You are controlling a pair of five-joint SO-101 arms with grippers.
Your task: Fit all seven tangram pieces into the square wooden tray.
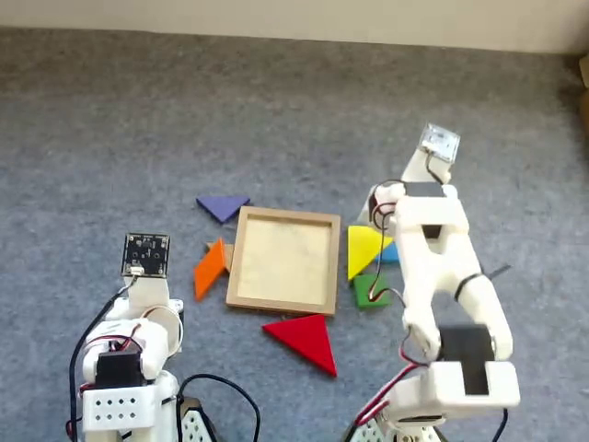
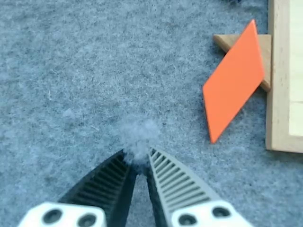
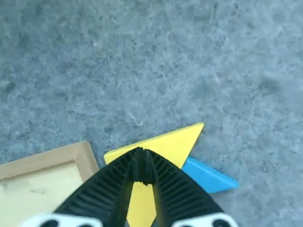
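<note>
Fig. 1. The square wooden tray (image 1: 285, 216) lies on grey carpet (image 2: 71, 71), ringed by a purple triangle (image 1: 224, 206), a green square (image 1: 371, 291) and a red triangle (image 1: 304, 339). Your left gripper (image 2: 138, 160), fingers pressed together on nothing, hangs over bare carpet near the orange parallelogram (image 2: 234, 80), which overlaps a plain wooden triangle (image 2: 227, 41) at the tray's wall. Your right gripper (image 3: 142, 158), tips likewise closed, sits over the yellow triangle (image 3: 170, 142), which touches a blue piece (image 3: 208, 177).
</note>
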